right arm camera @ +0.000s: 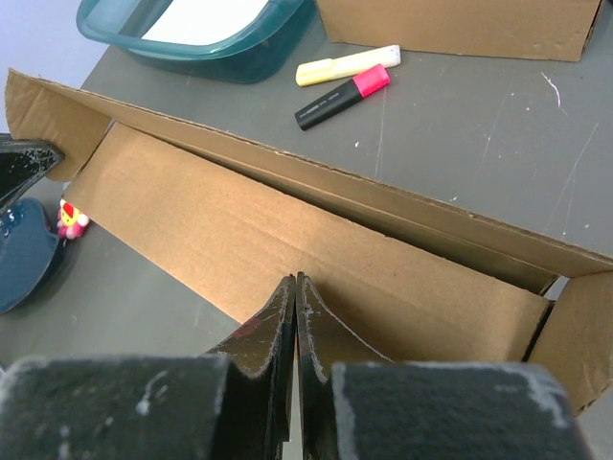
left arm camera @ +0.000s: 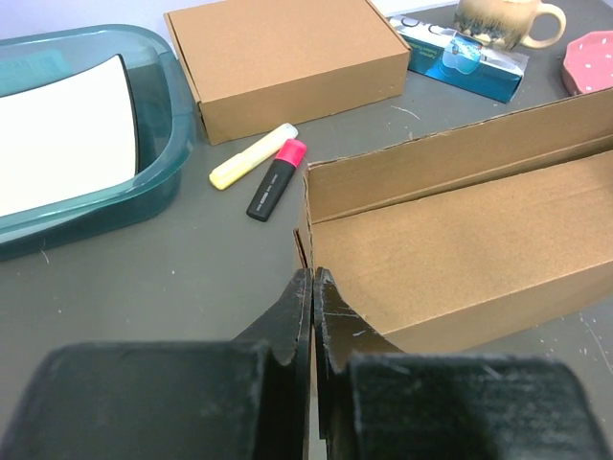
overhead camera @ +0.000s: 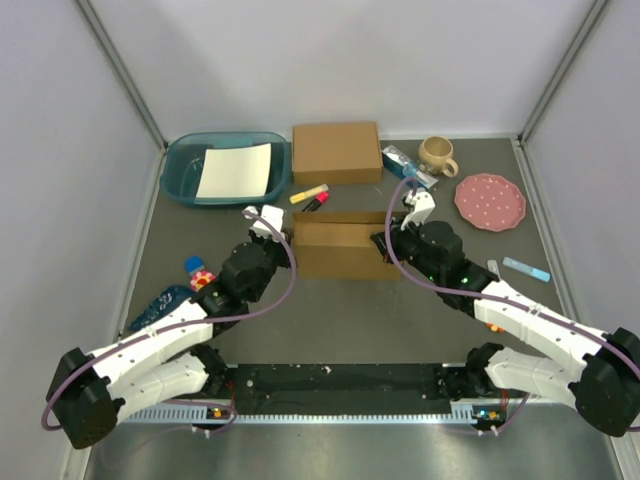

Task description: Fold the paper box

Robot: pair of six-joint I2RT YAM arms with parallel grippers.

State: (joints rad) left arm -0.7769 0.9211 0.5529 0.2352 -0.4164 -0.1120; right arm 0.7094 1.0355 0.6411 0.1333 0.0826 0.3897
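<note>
Right now the left end effector is fully closed, its tips at the left end wall of the paper box — whether a sliver of card is nipped between them I cannot tell. The right end effector is closed too, with nothing visibly held, its tips against the box's long inner panel. The box is up off the table between the two, long walls raised. Beyond the left end effector lie a yellow highlighter and a pink-capped marker — then a smaller closed cardboard box.
</note>
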